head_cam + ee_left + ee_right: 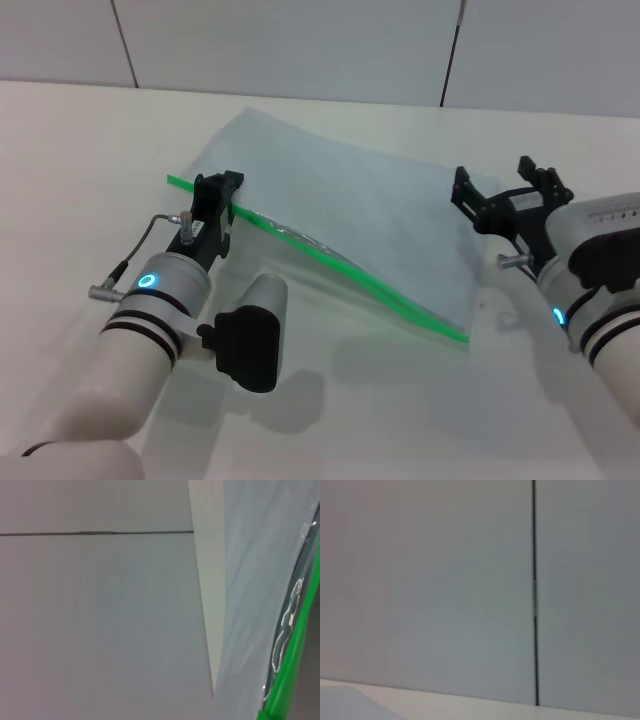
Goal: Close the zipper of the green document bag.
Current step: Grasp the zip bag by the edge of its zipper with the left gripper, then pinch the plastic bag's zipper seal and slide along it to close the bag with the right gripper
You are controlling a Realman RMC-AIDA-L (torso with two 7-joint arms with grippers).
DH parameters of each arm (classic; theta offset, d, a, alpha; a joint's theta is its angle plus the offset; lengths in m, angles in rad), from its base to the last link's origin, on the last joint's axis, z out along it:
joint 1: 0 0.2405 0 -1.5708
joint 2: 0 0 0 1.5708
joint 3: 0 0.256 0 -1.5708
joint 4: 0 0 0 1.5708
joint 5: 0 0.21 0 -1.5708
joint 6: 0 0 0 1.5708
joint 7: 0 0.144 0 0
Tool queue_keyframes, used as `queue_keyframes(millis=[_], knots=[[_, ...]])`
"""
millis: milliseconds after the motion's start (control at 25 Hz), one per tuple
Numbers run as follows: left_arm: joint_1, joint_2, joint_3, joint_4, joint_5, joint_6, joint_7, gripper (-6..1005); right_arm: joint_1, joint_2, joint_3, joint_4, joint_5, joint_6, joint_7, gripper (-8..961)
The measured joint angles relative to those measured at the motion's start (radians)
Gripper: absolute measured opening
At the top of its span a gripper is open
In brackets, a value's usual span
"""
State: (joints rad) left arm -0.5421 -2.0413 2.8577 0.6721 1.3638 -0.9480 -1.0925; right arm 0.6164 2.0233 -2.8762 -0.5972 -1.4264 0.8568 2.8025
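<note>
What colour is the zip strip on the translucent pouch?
Bright green; the thin plastic zip strip runs along the pale blue-grey pouch's near edge, clearest in the head view.

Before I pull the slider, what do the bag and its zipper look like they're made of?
The green document bag looks like thin, soft translucent plastic with a frosted blue-grey finish; it sags and creases. The zipper seems a glossier bright green plastic strip, probably stiffer. The left gripper sits at its end.

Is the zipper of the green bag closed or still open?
Open in part: the zipper gapes along its middle, behind the left gripper.
</note>
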Motion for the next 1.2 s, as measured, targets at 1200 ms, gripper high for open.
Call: queue_keyframes(millis=[1200], knots=[[0.019,0.004,0.000,-0.014,0.125,-0.102,-0.032,57,-0.060,-0.006,-0.002,-0.113,-0.471,-0.001,0.000,861]])
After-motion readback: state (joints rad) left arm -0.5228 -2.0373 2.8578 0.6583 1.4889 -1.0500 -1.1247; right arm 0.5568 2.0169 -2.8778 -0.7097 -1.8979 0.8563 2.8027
